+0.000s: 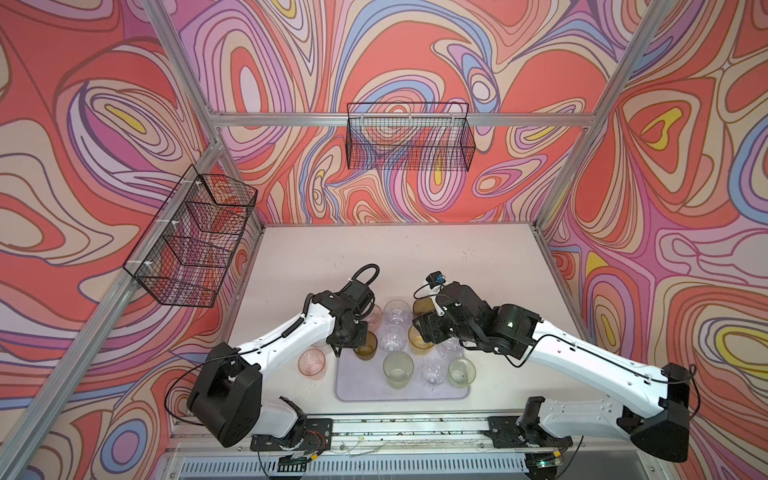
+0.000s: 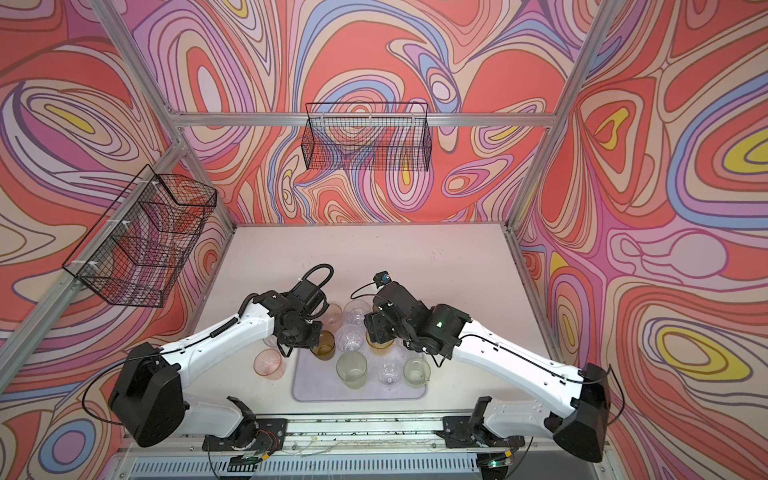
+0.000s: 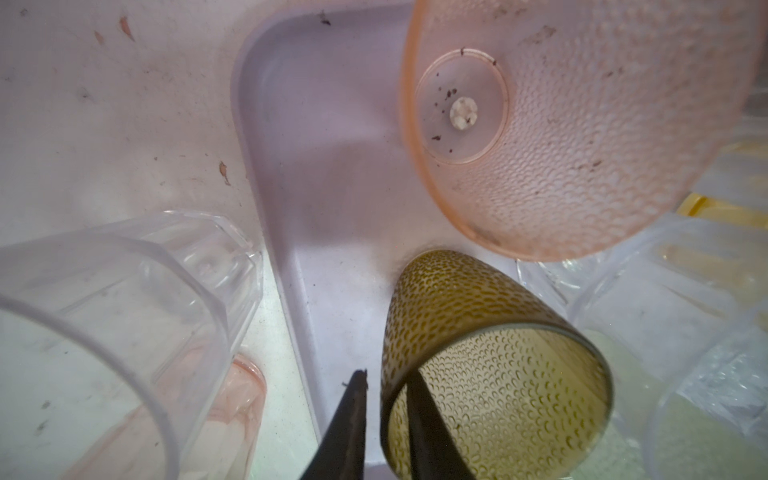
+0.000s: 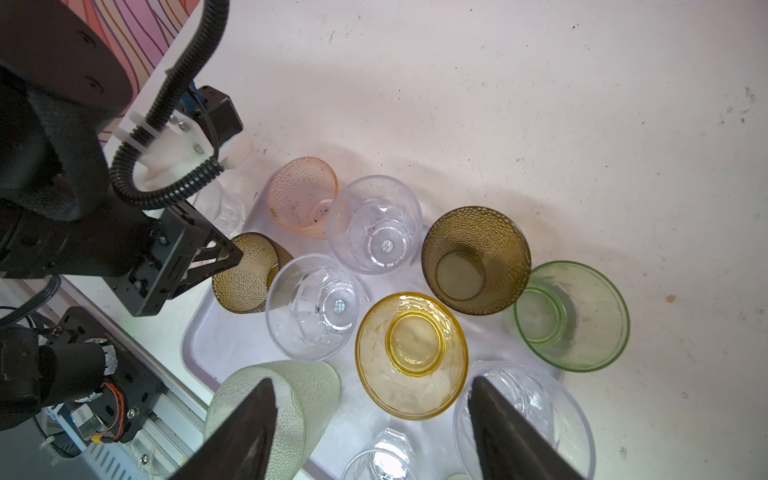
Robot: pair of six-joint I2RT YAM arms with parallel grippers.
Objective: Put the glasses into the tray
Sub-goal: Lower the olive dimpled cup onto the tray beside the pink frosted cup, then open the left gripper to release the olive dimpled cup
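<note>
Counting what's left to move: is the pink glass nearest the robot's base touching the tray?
Apart. In a top view, bare table shows between the pink glass and the tray.

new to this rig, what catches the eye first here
The swirling coral, lilac and yellow walls dominate, on three sides of the table. Then the cluster of coloured tumblers on and around the lilac tray near the table's front edge, where the left gripper straddles the rim of an olive-brown tumbler.
</note>
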